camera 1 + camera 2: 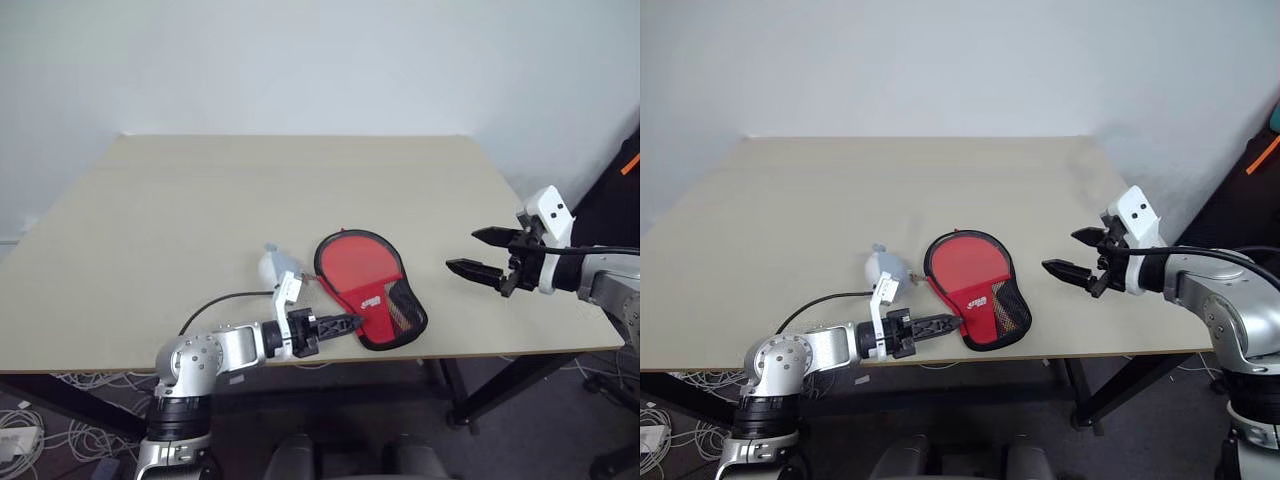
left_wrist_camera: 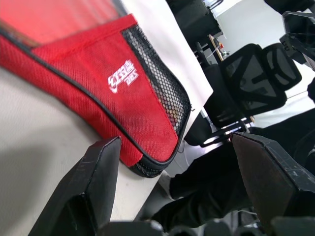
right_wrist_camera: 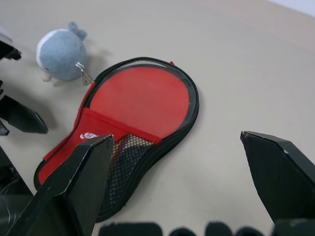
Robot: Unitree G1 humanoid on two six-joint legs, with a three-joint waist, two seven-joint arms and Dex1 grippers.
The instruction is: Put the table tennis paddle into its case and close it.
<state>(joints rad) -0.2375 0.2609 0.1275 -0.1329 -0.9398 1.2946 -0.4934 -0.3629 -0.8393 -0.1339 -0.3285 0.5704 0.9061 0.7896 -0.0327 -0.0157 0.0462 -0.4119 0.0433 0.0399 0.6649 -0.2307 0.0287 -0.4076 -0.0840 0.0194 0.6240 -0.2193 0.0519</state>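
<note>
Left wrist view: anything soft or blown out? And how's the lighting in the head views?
Left wrist view: the two black fingers in the foreground are soft, the red zip case with black mesh pocket reads sharp enough to show its white logo, and the bright background at upper right is washed out. Left eye view: even, diffuse light on the beige table, faint shadows, no glare.

One red case (image 1: 368, 286) on one table (image 1: 200, 220). One small grey-and-white plush whale (image 3: 61, 53), keyring attached. Two grippers: left gripper (image 1: 345, 323), right gripper (image 1: 478, 253).
</note>
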